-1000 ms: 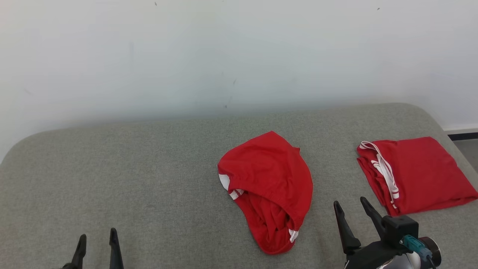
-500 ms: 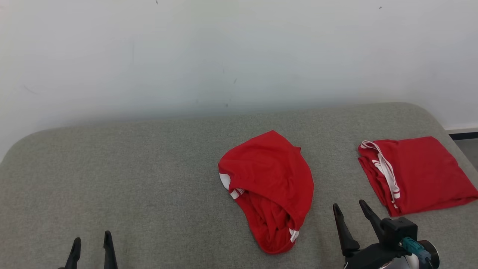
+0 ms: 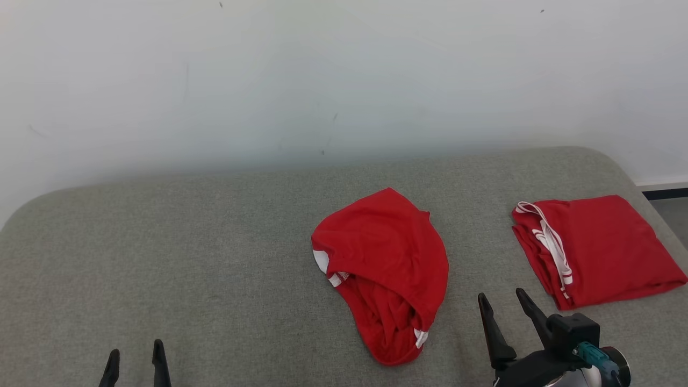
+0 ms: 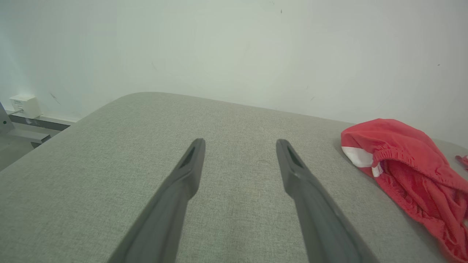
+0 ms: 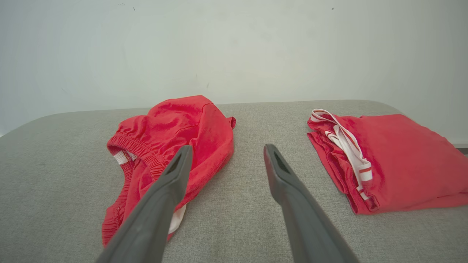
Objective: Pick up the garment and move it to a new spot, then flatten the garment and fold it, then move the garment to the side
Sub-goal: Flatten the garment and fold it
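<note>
A crumpled red garment with white trim and an elastic waistband lies bunched in the middle of the grey padded surface; it also shows at the right of the left wrist view and at the left of the right wrist view. My right gripper stands open just right of it, empty, above the surface. My left gripper is open and empty at the lower left, well away from the garment.
A second red garment with white straps lies folded near the right edge of the surface. A white wall rises close behind. A white box sits on the wall past the left end.
My left gripper has drawn back toward the bottom edge of the head view. The right gripper has sunk slightly. The garments have not moved.
</note>
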Controlling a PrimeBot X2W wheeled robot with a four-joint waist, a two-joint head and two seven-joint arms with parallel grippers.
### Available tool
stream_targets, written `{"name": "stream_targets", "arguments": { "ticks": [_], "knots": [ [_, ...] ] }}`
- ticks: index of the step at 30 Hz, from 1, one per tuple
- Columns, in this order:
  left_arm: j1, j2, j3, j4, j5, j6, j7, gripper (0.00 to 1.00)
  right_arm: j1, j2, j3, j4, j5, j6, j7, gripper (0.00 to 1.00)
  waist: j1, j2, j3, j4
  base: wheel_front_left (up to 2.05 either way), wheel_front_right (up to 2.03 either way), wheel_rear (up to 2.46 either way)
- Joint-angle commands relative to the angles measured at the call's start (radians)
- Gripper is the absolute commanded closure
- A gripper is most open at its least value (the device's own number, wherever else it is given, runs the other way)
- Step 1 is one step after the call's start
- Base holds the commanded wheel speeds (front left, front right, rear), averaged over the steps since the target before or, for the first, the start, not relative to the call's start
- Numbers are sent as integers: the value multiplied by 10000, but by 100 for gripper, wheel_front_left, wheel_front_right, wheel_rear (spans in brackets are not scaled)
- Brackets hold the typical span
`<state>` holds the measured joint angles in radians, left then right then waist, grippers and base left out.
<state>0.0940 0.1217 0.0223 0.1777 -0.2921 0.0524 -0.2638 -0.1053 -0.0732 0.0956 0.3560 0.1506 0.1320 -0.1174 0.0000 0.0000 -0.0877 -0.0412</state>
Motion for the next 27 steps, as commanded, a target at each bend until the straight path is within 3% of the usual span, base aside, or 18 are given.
{"name": "stream_targets", "arguments": {
  "ticks": [1,12,27],
  "knots": [
    [47,-11,27,-22,48,-30,-3,0,-4,18,-25,-25,-18,-29,-19,0,0,0,11,3,0,0,0],
    [-444,-119,-540,56,272,-319,30,0,-160,42,164,-45,39,-29,-16,0,0,0,284,-407,0,0,0],
    [-2671,-603,-3044,2172,-422,-1663,1068,0,-600,-58,356,-38,43,-29,-65,0,0,0,1064,-2548,0,0,0]
  ]
}}
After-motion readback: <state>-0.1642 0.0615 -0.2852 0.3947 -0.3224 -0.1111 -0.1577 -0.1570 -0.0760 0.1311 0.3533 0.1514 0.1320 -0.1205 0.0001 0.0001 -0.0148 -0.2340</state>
